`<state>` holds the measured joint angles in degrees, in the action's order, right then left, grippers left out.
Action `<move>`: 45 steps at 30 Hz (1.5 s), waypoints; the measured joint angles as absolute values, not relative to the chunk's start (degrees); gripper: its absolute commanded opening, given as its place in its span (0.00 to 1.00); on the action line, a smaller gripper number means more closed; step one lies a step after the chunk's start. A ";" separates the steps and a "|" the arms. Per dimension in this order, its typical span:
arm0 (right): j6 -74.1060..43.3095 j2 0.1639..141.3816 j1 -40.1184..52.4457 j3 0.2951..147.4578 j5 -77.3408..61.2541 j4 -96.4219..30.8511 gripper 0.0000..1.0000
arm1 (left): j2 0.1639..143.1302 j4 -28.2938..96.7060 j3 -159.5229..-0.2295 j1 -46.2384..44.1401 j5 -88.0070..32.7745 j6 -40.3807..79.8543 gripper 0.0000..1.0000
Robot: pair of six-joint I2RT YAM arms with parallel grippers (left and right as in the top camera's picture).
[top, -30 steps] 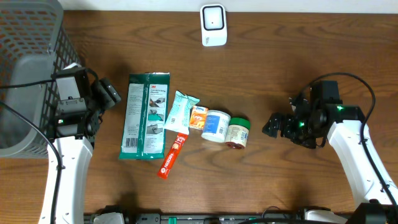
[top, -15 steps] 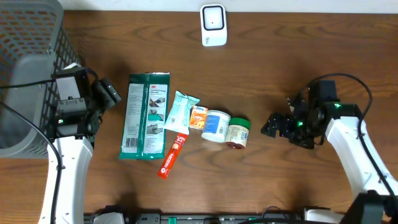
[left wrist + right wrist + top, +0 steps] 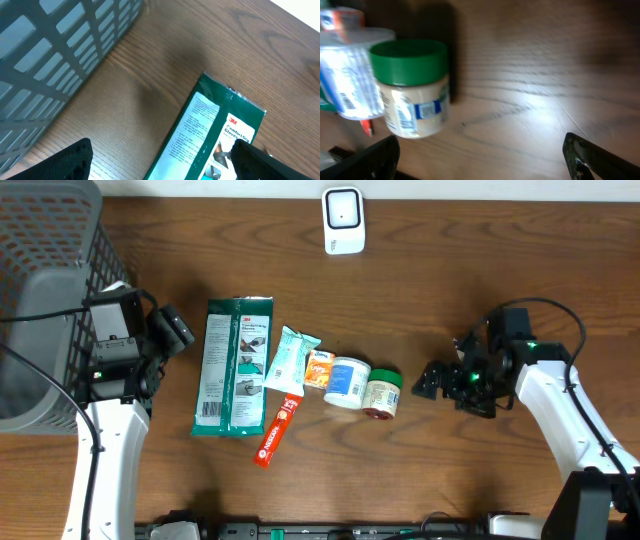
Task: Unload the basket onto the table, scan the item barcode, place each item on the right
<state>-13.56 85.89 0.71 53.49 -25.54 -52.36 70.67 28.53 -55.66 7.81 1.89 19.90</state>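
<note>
Two grippers show from overhead, both spread wide and empty: the right gripper [image 3: 430, 380] hovers just right of the green-lidded jar [image 3: 382, 397], the left gripper [image 3: 175, 330] sits well left of it past the green pack [image 3: 233, 367], and the scanner [image 3: 343, 221] stands far beyond the jar. On the left wrist, fingers [image 3: 65, 160] are parted over that pack. On the right wrist, the jar lies close ahead, barcode showing, fingers [image 3: 370, 160] apart.
</note>
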 measured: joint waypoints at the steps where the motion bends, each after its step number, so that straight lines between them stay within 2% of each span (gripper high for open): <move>1: -14.11 85.89 0.99 53.17 -26.22 -51.27 0.99 | 70.67 28.53 -55.68 7.81 1.89 19.92 0.88; 9: -20.71 85.89 5.93 47.22 -30.20 -38.00 0.94 | 70.65 28.53 -55.66 7.81 1.89 19.90 0.88; 14: -24.34 85.89 9.26 45.50 -28.84 -34.57 0.95 | 70.65 28.53 -55.66 7.81 1.87 19.90 0.88; 17: -25.74 85.89 10.85 45.47 -28.12 -33.36 0.90 | 70.65 28.53 -55.68 7.81 1.89 19.90 0.88; 23: -27.22 85.89 14.04 45.52 -26.46 -35.20 0.83 | 70.65 28.56 -55.68 7.81 1.89 19.90 0.88; 29: -27.88 85.84 14.26 51.33 -22.92 -44.77 0.78 | 70.65 28.53 -55.66 7.81 1.87 19.90 0.88; 31: -27.92 85.76 14.87 54.22 -21.56 -46.02 0.72 | 70.65 28.53 -55.66 7.81 1.89 19.90 0.88; 33: -28.05 85.43 16.27 56.03 -20.29 -45.91 0.61 | 70.65 28.53 -55.66 7.81 1.87 19.90 0.88; 35: -28.53 85.19 18.46 56.53 -18.83 -45.32 0.36 | 70.65 28.53 -55.68 7.81 1.89 19.90 0.88; 37: -29.39 85.14 21.04 56.53 -16.95 -44.71 0.19 | 70.65 28.53 -55.66 7.81 1.87 19.90 0.88; 39: -30.37 85.14 23.73 56.53 -14.87 -43.44 0.06 | 70.65 28.53 -55.66 7.81 1.89 19.90 0.88; 45: -34.39 85.14 30.89 56.53 -7.57 -41.95 0.05 | 70.67 28.56 -55.68 7.81 1.89 19.90 0.88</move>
<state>-34.39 85.14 30.89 56.53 -7.57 -41.95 70.67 28.56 -55.68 7.81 1.89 19.90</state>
